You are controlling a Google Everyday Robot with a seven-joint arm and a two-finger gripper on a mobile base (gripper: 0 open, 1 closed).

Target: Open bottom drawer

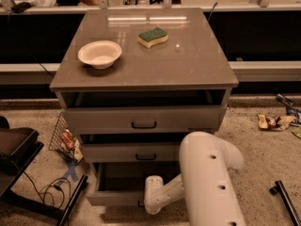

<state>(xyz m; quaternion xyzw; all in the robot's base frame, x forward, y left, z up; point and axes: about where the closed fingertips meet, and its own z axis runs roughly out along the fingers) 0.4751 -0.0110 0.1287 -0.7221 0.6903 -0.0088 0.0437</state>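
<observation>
One edge: your hand (141, 203) sits at the front of the open bottom drawer (111, 198) (arm (207, 182) hides its grip; cannot tell).

**Bowl and sponge share the tabletop**

Up top, the grey-brown tabletop (188, 67) carries two things. A cream bowl (99, 54) sits upright toward the left, and a green-topped yellow sponge (153, 36) lies further back near the middle, well apart from the bowl. Down on the speckled floor (263, 149), snack wrappers (275, 121) lie off to the right, with a blue tape cross (70, 172) and loose black cables (49, 192) on the left. The claw (149, 204) is low, at the front of the bottom drawer (113, 199).
</observation>
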